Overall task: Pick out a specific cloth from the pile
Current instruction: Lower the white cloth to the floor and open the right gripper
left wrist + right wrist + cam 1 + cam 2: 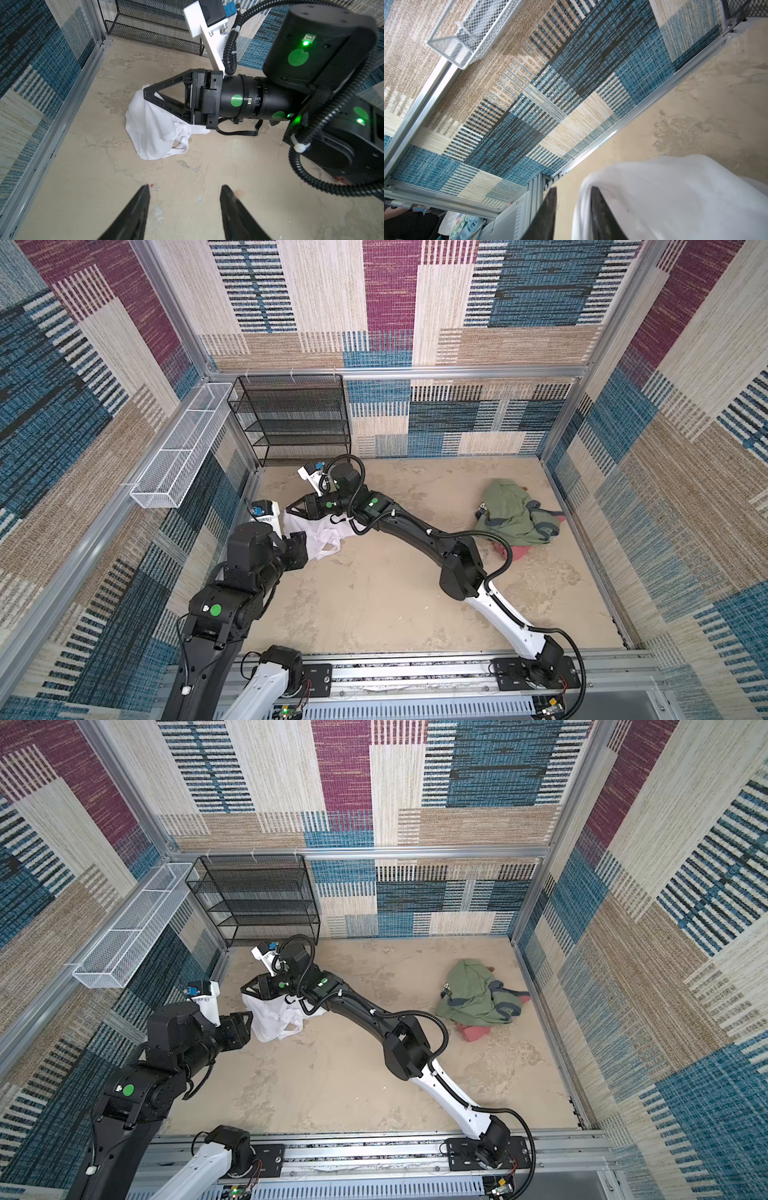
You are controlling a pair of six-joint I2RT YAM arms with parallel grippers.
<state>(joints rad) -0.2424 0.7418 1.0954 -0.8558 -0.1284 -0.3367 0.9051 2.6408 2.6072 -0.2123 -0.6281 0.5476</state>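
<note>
The white cloth (320,533) lies crumpled at the far left, well apart from the pile (515,514). The right gripper (573,190) stands parted, fabric draped over one finger; the left gripper (185,189) is open and empty. The fabric looks light and limp, so pinch a bunched fold.

Bright diffuse light, soft shadows, bowed edges; cloth (675,197) blurred close-up.

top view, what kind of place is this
Probably a robot test cell: a left arm and right arm on a base rail, carpet-patterned walls in aluminium framing, and a black mesh rack.
</note>
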